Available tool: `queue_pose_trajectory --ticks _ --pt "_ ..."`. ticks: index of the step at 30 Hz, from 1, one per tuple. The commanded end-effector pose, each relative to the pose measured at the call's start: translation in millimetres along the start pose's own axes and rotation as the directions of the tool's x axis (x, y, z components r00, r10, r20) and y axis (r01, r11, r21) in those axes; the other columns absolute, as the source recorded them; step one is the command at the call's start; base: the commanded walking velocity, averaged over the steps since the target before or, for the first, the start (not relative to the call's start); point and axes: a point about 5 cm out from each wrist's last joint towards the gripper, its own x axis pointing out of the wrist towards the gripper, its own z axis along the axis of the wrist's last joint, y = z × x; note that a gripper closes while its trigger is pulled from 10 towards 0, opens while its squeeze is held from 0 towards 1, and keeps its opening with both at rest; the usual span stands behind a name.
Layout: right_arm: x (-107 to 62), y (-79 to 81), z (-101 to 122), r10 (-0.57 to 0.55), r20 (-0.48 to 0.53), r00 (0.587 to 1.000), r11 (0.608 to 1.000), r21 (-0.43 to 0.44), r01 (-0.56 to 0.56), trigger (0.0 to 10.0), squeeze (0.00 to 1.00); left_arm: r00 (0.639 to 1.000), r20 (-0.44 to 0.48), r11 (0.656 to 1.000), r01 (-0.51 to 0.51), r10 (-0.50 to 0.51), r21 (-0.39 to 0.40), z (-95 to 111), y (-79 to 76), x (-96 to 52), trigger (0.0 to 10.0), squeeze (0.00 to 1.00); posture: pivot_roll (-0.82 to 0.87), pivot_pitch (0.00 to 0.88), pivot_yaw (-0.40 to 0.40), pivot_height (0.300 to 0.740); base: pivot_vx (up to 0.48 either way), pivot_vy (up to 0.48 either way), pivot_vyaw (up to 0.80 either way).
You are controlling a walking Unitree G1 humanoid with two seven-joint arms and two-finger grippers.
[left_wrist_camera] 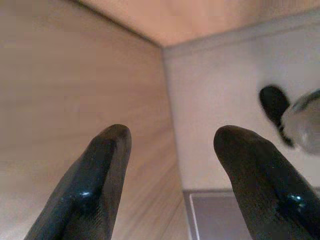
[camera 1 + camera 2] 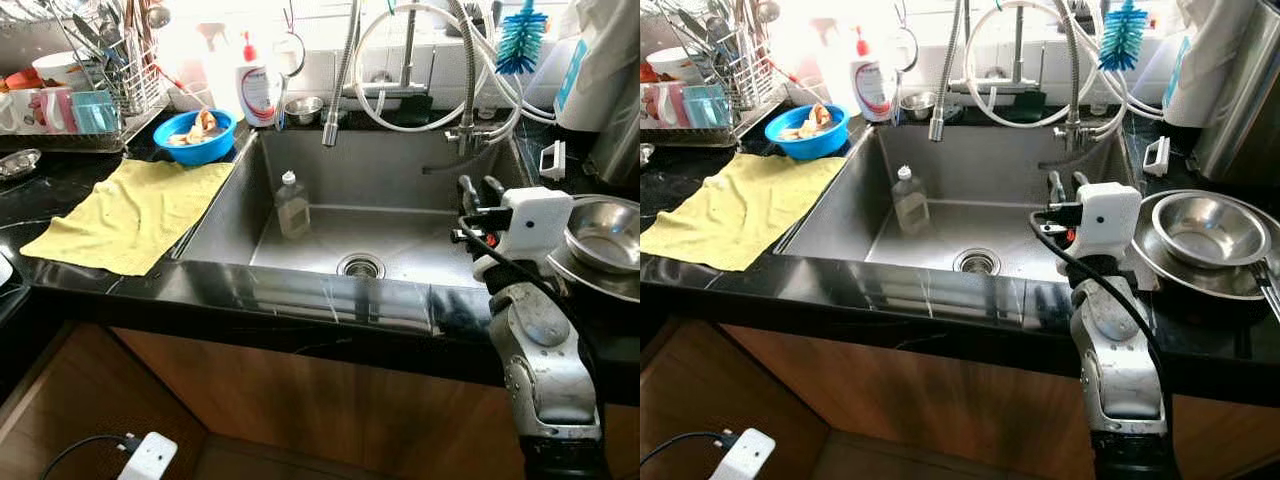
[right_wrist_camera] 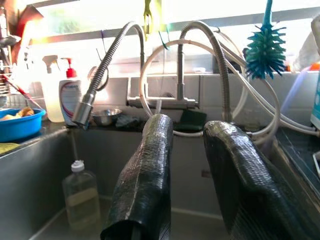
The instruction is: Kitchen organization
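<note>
Right eye view: arm raised over the sink's right edge

The right gripper (image 2: pixel 1068 184) hovers above the sink (image 2: pixel 970 215), jaws parted and empty. A clear bottle (image 2: pixel 907 201) stands upright in the sink's left part, near the drain (image 2: pixel 977 262). Stacked steel bowls (image 2: pixel 1208 232) sit on the black desk (image 2: pixel 940 295) just beside the arm. The left gripper (image 1: pixel 170 170) hangs with jaws apart beside wood panelling.

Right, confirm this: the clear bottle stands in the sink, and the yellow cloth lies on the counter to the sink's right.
Wrong side. The yellow cloth lies on the counter to the left of the sink, as the left eye view shows. The clear bottle does stand in the sink.
</note>
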Motion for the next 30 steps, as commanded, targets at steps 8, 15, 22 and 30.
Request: queue_pose_trajectory --ticks 8,15,22,30 --pt "-8.9 4.3 29.5 -0.012 0.082 0.997 0.996 -0.090 0.019 10.0 0.00 0.994 0.039 0.989 0.098 -0.102 0.112 21.9 -29.9 8.8 10.0 0.00 -0.13 0.000 0.090 0.740 0.000 0.000 0.00" --pt "-29.6 -6.4 26.7 -0.094 0.056 0.994 0.991 -0.091 0.099 10.0 0.00 0.995 0.038 0.961 0.082 -0.095 0.264 21.1 -27.9 8.7 10.0 0.00 -0.15 0.000 0.090 0.740 0.000 0.000 0.00" --pt "-55.0 -20.1 18.3 -0.240 0.009 0.971 0.964 -0.118 0.239 10.0 0.49 0.999 -0.014 0.992 0.052 -0.050 0.115 7.0 -17.8 6.7 10.0 0.00 -0.16 0.000 0.096 0.740 0.000 0.000 0.00" --pt "-82.5 -34.2 12.0 -0.371 -0.034 0.928 0.921 -0.145 0.362 10.0 1.00 0.999 -0.011 0.991 0.053 -0.052 0.124 7.9 -19.3 7.1 10.0 0.00 -0.16 0.000 0.101 0.740 0.000 0.000 0.00"
